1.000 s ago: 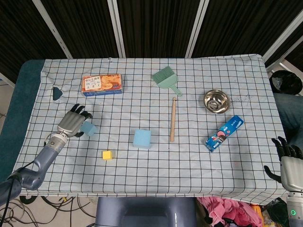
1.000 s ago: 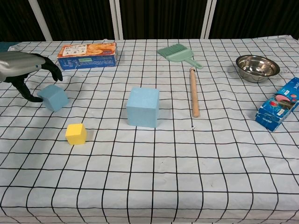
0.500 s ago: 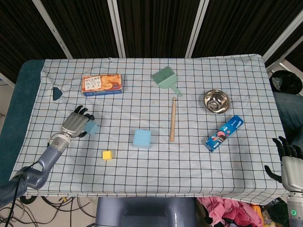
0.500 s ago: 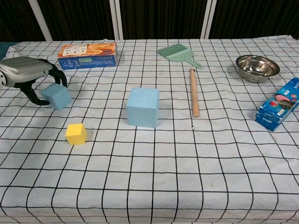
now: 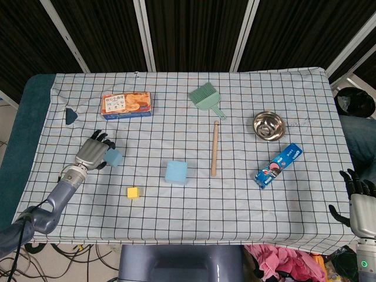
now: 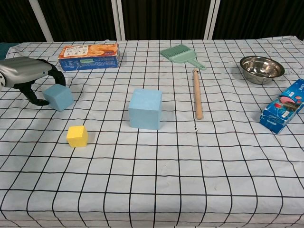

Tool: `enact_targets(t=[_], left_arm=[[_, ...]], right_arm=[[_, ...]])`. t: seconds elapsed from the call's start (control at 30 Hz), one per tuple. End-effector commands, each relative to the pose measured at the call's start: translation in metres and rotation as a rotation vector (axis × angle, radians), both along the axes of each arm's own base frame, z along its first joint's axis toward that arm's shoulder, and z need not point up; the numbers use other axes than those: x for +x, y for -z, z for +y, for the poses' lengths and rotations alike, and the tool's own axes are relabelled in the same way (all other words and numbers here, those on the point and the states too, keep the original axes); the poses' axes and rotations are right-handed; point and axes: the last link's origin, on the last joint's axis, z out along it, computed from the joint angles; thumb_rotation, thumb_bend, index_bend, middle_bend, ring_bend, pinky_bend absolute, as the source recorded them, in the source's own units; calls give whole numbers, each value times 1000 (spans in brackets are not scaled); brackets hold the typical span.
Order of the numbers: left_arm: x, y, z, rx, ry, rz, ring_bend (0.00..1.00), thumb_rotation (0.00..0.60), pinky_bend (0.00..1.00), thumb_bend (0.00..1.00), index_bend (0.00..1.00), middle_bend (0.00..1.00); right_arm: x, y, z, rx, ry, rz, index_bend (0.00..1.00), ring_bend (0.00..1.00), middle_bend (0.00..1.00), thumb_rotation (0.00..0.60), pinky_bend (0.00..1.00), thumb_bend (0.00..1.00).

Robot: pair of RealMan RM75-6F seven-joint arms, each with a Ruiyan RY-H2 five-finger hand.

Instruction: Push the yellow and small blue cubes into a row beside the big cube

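Note:
The small blue cube lies at the left of the checked cloth. My left hand cups it from the left, fingers curved over its far side and thumb by its near left corner, touching but not gripping it. The yellow cube sits alone nearer the front, between the small cube and the big blue cube in the middle. My right hand hangs off the table's front right corner, fingers spread and empty.
An orange biscuit box lies at the back left and a green hand brush at the back centre. A wooden rod lies just right of the big cube. A steel bowl and a blue packet are at the right.
My left hand has nudged the small blue cube a little to the right and away from the front edge. The yellow cube, big cube and right hand have not moved.

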Motion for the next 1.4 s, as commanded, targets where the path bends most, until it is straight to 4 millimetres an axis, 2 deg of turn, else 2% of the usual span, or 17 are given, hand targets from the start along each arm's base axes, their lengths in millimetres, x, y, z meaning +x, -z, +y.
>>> enact_targets(t=[0.03,0.3,0.43,0.57,0.7,0.8,0.97,1.1,1.4], left_arm=[[0,1,0,-2,0,0,106,600,79,297,374,350],[-3,-2,0,12,-14,6,106,600,81,326,411,352],[3,-8,1,25,-11,-26,106,600,74,369,427,346],[22,-23,-1,34,-8,-84,107,600,64,374,444,345],[55,-37,-7,45,-13,-127,120,600,69,374,453,351],[81,-40,-16,58,-20,-132,120,600,69,372,451,349],[122,-33,-32,92,-47,-31,120,600,68,370,453,351],[141,-23,-40,109,-80,23,120,600,66,367,457,350],[145,8,-41,108,-221,45,120,600,40,366,469,339]], right_arm=[[0,0,0,0,-1,0,106,212,66,600,120,186],[1,0,0,-3,-2,-2,106,212,66,600,120,185],[1,0,0,-3,-5,-2,106,212,66,600,120,186],[2,-1,1,-9,-6,-5,106,212,66,600,120,186],[2,-3,1,-13,-9,-8,106,212,66,600,120,187],[3,-4,2,-17,-13,-12,106,212,66,600,120,188],[3,-7,3,-26,-17,-18,106,212,66,600,120,187],[4,-9,4,-33,-20,-22,106,211,66,600,120,189],[3,-10,5,-34,-18,-23,106,212,66,600,120,189]])
